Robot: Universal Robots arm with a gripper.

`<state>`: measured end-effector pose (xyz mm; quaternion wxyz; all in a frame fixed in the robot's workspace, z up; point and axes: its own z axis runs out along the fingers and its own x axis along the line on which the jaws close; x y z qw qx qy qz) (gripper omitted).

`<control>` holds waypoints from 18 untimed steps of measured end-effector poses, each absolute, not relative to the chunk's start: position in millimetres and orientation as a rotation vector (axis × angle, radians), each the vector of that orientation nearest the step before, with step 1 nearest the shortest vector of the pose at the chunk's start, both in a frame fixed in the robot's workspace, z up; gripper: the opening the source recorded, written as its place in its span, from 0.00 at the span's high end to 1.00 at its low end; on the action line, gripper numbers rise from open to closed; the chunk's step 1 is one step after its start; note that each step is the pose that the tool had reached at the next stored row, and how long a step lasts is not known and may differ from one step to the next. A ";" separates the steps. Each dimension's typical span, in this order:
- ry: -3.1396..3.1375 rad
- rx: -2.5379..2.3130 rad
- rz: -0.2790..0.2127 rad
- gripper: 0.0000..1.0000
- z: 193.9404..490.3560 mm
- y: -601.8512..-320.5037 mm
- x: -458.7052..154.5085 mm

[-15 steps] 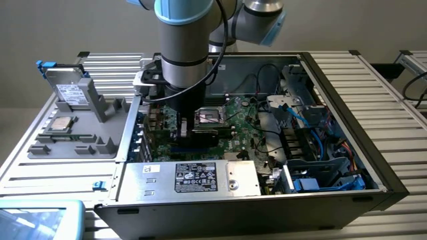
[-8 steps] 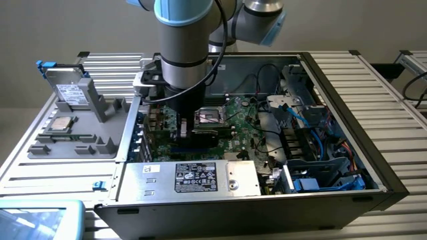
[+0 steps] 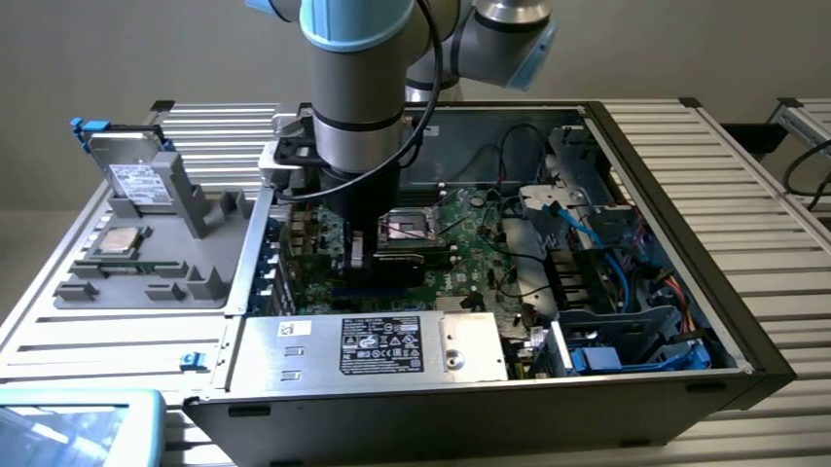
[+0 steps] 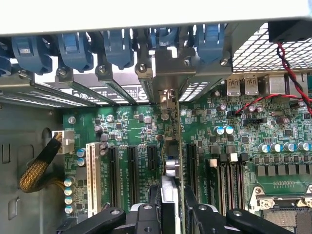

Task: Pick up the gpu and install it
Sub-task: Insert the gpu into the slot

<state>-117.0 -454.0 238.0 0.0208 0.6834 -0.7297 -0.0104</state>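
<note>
The black two-fingered gripper [image 4: 168, 214] is clamped on the flat green gpu card [image 4: 171, 161], standing edge-down over the green motherboard's [image 4: 273, 146] slot; install step, needing straight, aligned seating.

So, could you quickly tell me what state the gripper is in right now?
Gripper: closed on the gpu, holding it edge-on above the motherboard slots.
</note>
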 end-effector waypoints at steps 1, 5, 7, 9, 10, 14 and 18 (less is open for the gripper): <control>-2.263 2.119 -0.032 0.70 238.0 -453.9 -117.0; -2.263 2.119 -0.032 0.70 238.0 -453.9 -117.0; -2.262 2.120 -0.032 0.70 238.0 -454.0 -117.1; -2.261 2.122 -0.033 0.70 237.9 -454.4 -117.1; -2.260 2.122 -0.033 0.70 237.9 -454.4 -117.1; -2.257 2.124 -0.032 0.70 238.1 -454.5 -117.1; -2.248 2.133 -0.032 0.70 238.1 -454.8 -117.0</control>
